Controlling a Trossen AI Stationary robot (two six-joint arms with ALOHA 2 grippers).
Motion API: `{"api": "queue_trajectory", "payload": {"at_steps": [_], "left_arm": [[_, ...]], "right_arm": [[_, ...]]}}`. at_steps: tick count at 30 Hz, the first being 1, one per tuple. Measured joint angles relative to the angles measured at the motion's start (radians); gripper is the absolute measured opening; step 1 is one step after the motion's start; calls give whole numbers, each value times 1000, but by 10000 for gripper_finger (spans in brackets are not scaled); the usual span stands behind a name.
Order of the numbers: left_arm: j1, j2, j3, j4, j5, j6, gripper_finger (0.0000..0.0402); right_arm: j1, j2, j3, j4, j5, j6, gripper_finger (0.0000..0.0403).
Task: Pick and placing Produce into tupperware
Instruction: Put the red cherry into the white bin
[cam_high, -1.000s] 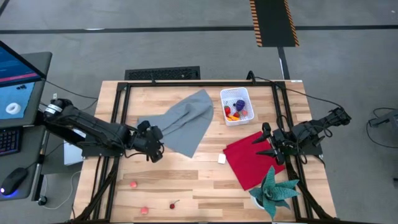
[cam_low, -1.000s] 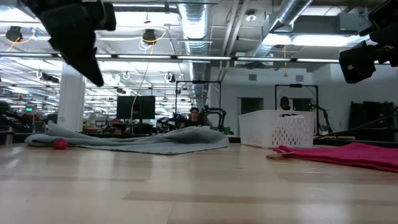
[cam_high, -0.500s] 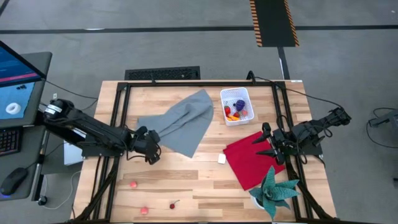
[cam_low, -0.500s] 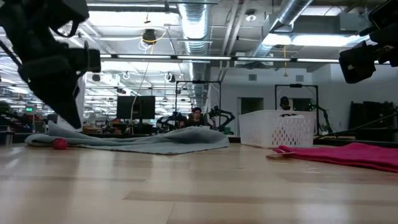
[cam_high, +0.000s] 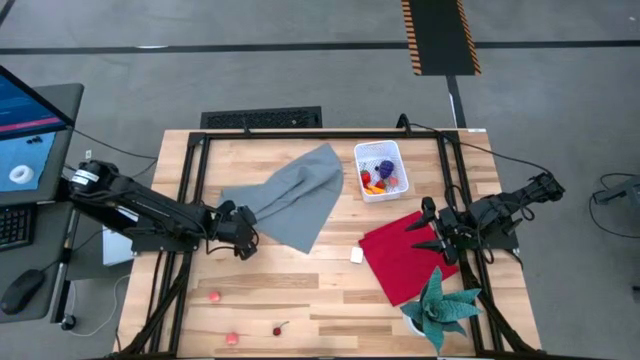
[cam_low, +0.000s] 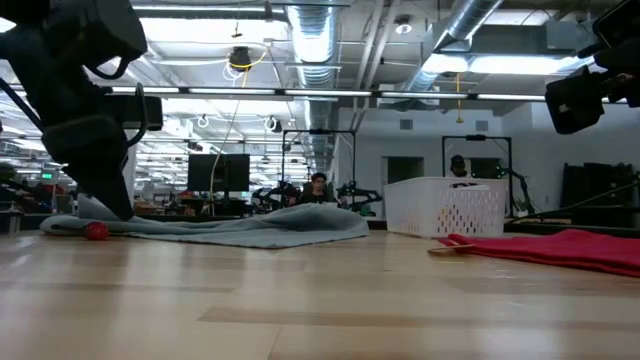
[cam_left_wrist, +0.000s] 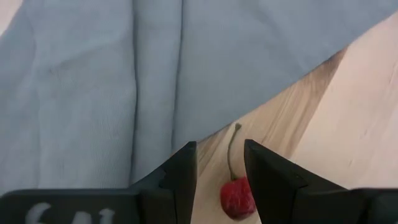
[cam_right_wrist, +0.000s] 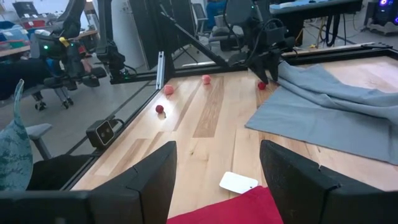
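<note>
Left claw (cam_left_wrist: 217, 171) now lower, fingers apart astride a cherry (cam_left_wrist: 236, 194) beside the grey cloth (cam_high: 296, 196); right claw (cam_high: 428, 233) agape

Worktop (cam_high: 300, 290) is pale wood planks with a light sheen. The grey cloth (cam_high: 295, 200) looks soft, matt and creased, the red cloth (cam_high: 400, 255) matt too. White tupperware (cam_high: 381, 170) is perforated plastic, and the cherry (cam_left_wrist: 237, 198) looks glossy.

left hand (cam_left_wrist: 220, 165) open, straddling cherry (cam_left_wrist: 237, 196) (stemmed), beside grey cloth (cam_left_wrist: 124, 74)
</note>
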Motion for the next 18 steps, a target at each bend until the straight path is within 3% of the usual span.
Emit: {"api": "queue_trajectory", "payload": {"at_steps": [18], "left_arm": [[-1,148,5,78,22,14,122]], "right_arm": [[0,0,0,0,0,0,254]]}}
